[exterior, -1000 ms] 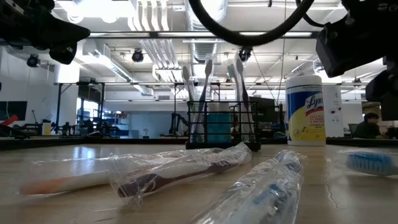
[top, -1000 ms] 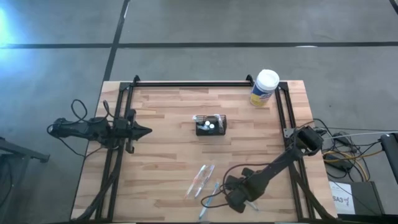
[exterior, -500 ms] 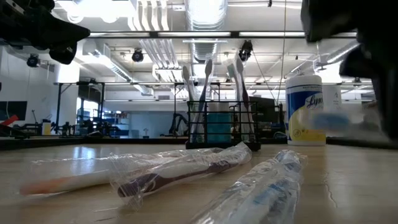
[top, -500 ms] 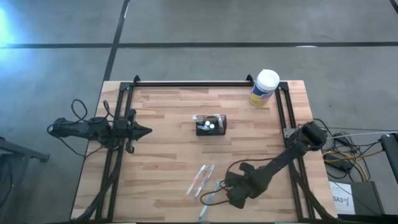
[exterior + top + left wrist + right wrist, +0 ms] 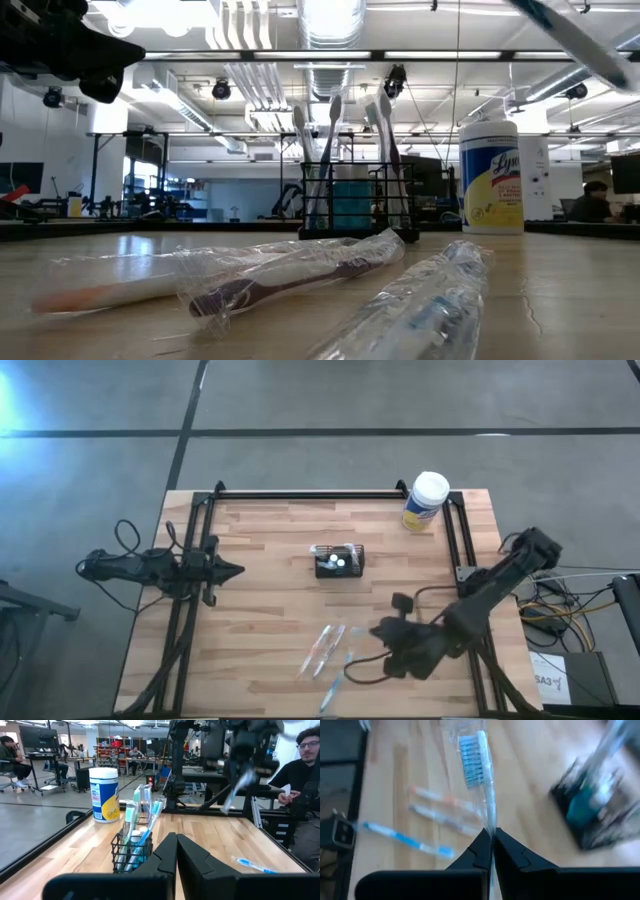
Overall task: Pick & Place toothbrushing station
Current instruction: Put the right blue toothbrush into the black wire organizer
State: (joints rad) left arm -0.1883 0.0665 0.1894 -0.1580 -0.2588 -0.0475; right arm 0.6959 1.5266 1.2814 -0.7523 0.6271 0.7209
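Clear-wrapped brush (image 5: 479,767) is pinched partway along its handle in the closed right end effector (image 5: 490,840), raised near the counter's (image 5: 260,560) front; the caddy (image 5: 339,561) stands mid-counter. Slip could be caused by slick wrap, or bristles snagged on brushes already standing there. The left end effector (image 5: 176,851) is parked closed at the left edge.

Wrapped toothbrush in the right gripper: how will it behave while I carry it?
Probably stiff: the wrapped toothbrush stands straight out from the right gripper. Its clear film looks slick, so it may slip or pivot in that narrow pinch. Likely light.
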